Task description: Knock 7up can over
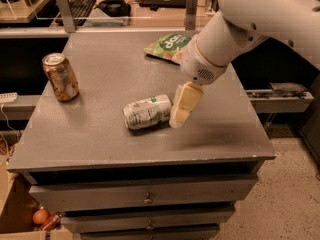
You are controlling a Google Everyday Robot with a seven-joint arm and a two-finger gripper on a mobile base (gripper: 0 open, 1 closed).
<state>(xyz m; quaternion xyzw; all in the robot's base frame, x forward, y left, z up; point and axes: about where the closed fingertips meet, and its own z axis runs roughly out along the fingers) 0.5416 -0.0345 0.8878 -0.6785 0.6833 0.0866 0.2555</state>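
The 7up can (146, 112), white and silver with green markings, lies on its side near the middle of the grey table top (100, 69), its length running left to right. My gripper (181, 109), with cream-coloured fingers pointing down, hangs just right of the can's right end, close to it or touching it. Nothing is held in it. The white arm reaches in from the upper right.
An orange-brown can (60, 77) stands upright at the table's left side. A green snack bag (167, 45) lies at the back, partly behind the arm. Drawers sit below the table top. A desk with a keyboard (80, 5) stands behind.
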